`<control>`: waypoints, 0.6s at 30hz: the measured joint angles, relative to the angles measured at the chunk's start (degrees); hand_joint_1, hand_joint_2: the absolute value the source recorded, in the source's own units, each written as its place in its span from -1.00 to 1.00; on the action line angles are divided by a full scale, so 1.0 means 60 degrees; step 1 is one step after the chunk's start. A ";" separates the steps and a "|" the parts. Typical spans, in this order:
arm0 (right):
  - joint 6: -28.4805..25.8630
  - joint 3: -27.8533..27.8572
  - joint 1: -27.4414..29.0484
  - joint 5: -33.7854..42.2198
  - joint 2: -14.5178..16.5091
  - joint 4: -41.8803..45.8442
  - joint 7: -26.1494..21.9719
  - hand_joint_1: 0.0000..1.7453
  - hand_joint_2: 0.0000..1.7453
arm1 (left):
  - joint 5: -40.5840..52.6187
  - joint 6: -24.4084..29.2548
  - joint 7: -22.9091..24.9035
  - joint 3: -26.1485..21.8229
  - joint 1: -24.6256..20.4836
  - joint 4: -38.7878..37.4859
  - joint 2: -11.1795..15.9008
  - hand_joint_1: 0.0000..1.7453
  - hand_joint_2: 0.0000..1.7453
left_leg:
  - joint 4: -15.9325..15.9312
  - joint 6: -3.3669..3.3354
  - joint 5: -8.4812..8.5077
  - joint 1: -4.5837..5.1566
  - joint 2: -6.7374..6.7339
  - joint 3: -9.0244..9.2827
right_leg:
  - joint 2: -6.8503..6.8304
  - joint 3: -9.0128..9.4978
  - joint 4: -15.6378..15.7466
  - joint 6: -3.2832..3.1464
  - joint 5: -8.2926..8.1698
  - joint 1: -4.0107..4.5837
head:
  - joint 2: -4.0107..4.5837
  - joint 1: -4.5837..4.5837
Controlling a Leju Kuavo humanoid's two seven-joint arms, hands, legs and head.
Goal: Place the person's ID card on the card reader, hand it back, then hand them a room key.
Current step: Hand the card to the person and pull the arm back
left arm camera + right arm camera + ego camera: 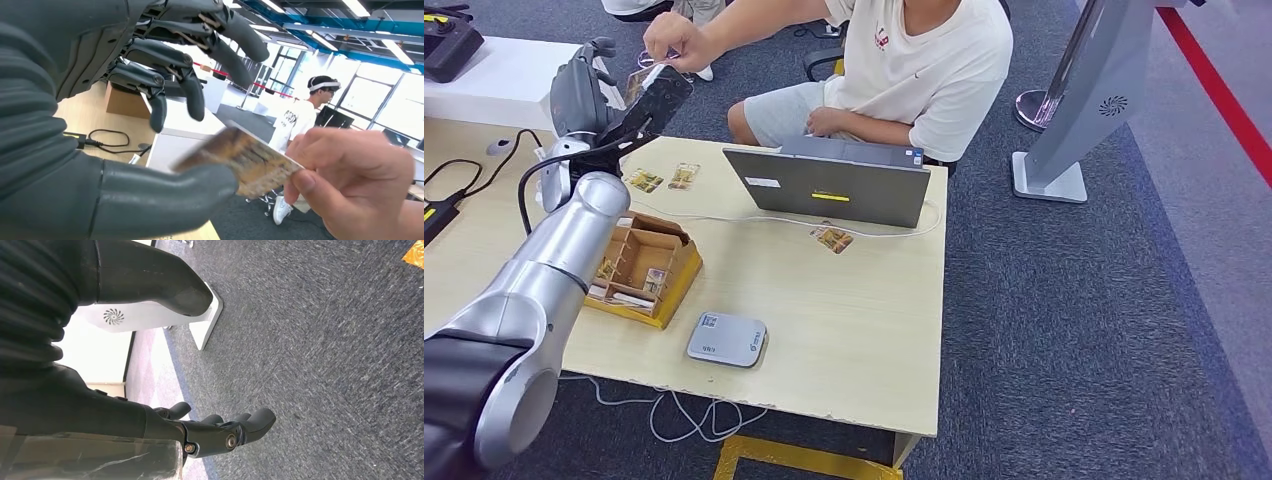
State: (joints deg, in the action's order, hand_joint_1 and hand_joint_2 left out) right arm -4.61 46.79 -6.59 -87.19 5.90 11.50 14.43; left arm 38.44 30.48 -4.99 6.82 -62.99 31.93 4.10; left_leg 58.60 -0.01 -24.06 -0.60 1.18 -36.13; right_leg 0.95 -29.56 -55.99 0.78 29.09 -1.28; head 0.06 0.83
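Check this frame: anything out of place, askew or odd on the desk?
Yes: loose cards lie scattered, two beside the laptop, one tilted across its white cable, though other cards sit in the cardboard box. Nothing looks spilled or damaged.

Little can be read. The grey flat card reader (pixel 726 339) on the pale wooden surface (pixel 844 320) carries a small blue label and tiny print, too small to make out. The white floor stand (pixel 1084 110) bears a round spiral logo without letters. The seated person's cream T-shirt (pixel 934 60) shows a small red mark, illegible.
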 joint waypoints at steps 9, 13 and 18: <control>0.0000 -0.0006 -0.0001 0.0004 0.0000 0.0000 0.0000 -1.00 -1.00 | -0.0034 0.0001 -0.0029 0.0000 -0.0001 0.0017 -0.0049 -1.00 1.00 | 0.0000 0.0000 0.0000 0.0001 0.0000 0.0000 | 0.0001 0.0001 0.0000 0.0000 0.0000 -0.0001 | -0.0003 -0.0001; 0.0000 -0.0006 0.0001 0.0014 0.0000 -0.0004 0.0011 -1.00 -1.00 | -0.0324 -0.0060 -0.0246 0.0000 0.0057 0.0105 -0.0050 -1.00 1.00 | 0.0000 0.0000 0.0000 0.0001 0.0000 0.0000 | 0.0001 0.0001 0.0000 0.0000 0.0000 0.0000 | -0.0001 -0.0001; 0.0000 -0.0006 0.0028 0.0036 0.0000 -0.0010 -0.0011 -1.00 -1.00 | -0.0738 -0.0112 -0.0490 0.0002 0.0651 0.0882 -0.0091 -1.00 1.00 | 0.0000 0.0000 0.0000 0.0000 0.0001 0.0000 | 0.0000 0.0000 0.0000 0.0000 0.0001 0.0000 | 0.0001 0.0000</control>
State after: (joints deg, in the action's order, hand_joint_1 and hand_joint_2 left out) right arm -4.61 46.75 -6.43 -86.97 5.90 11.44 14.36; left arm 34.02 29.81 -7.93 6.83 -59.08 37.22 3.55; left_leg 58.60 -0.01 -24.06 -0.59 1.19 -36.13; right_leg 0.94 -29.56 -55.99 0.79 29.10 -1.28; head 0.07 0.83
